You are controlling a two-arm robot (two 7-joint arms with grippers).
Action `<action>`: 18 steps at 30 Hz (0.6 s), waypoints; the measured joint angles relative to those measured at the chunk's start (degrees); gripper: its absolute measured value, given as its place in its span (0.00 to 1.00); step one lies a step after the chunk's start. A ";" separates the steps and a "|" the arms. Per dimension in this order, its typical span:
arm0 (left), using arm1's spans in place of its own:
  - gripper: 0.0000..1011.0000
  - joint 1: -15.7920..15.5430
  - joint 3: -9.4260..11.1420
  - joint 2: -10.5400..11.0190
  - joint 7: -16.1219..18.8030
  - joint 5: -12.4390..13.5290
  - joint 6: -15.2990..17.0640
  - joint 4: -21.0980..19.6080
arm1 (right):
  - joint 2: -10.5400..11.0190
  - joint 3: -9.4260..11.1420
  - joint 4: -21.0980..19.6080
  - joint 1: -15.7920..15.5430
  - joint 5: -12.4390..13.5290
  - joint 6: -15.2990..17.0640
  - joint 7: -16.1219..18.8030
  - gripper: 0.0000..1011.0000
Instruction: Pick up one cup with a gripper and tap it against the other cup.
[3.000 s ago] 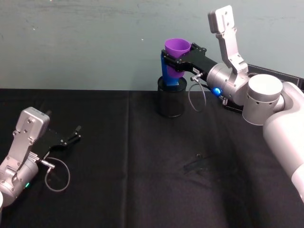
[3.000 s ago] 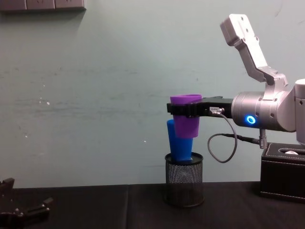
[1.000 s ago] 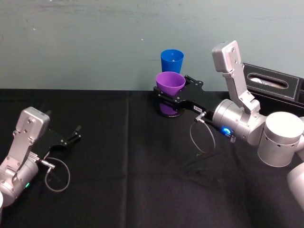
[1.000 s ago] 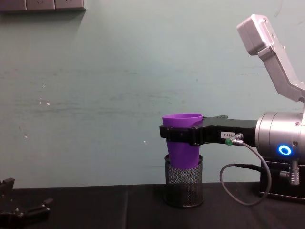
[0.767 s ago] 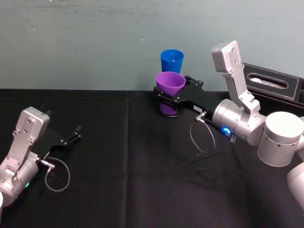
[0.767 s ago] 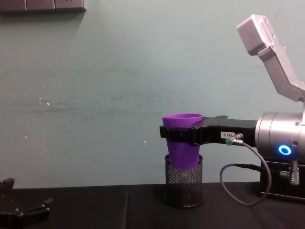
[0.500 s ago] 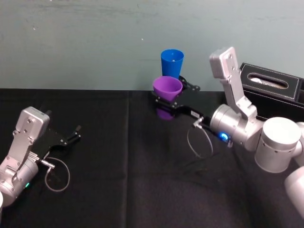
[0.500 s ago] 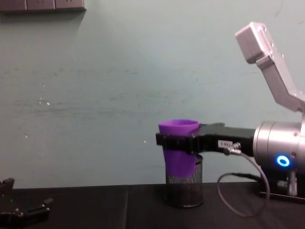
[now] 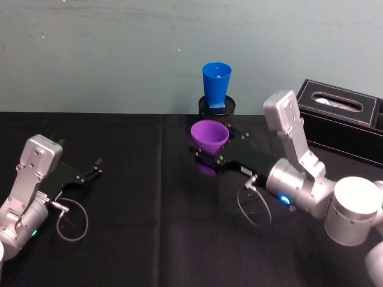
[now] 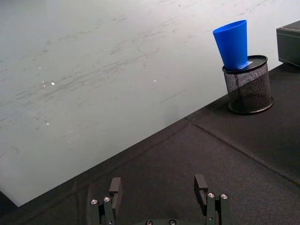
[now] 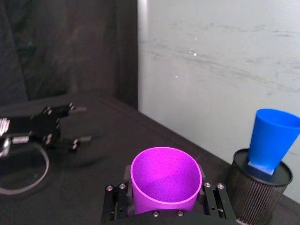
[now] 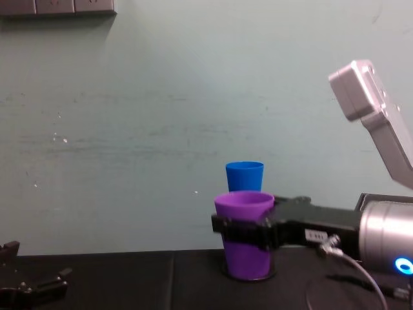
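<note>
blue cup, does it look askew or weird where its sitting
A little. The blue cup stands narrow end down on top of the black mesh holder, leaning slightly rather than sitting square. Nothing looks spilled or damaged. The purple cup is upright in the right gripper, whose jaws are shut on it, clear of the blue one.

A pale grey-green wall [image 12: 129, 129], scuffed with faint streaks and small white specks, rises behind the table [image 9: 149, 239], which is draped in black cloth. Grey socket plates [image 12: 58, 6] sit high on the wall. Light is even and soft.
</note>
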 joint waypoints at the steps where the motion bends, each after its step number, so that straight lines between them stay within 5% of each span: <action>1: 1.00 0.00 0.00 0.00 0.00 0.00 0.00 0.00 | 0.26 -0.12 -0.33 -0.36 -0.32 -0.19 -0.03 0.73; 9: 1.00 0.00 0.00 0.00 0.00 0.00 0.00 0.00 | 1.98 0.05 -1.67 -4.54 -2.14 -2.36 -1.02 0.73; 18: 1.00 0.00 0.00 0.00 0.00 0.00 0.00 0.00 | 0.88 1.34 0.98 -6.80 -2.51 -4.55 -2.17 0.73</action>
